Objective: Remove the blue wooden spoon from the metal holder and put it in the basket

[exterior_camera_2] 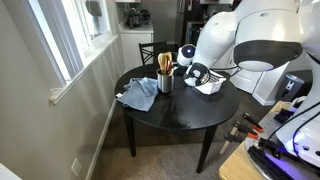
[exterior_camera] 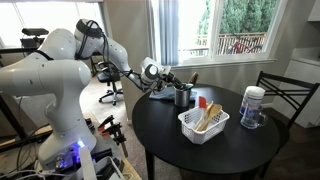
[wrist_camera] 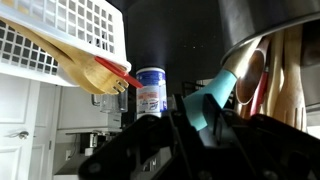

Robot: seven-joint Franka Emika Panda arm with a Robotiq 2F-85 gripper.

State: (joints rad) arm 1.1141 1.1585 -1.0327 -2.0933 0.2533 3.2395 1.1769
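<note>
The blue wooden spoon leans out of the metal holder, among other wooden utensils. In the wrist view, my gripper has its dark fingers partly open at the spoon's pale blue head. In both exterior views the gripper sits right beside the holder on the round black table. The white lattice basket stands close by and holds wooden utensils and a red-headed one. The spoon's handle is inside the holder.
A tall white canister with a blue label stands at the table's far side. A crumpled blue cloth lies next to the holder. A black chair and a window are behind the table.
</note>
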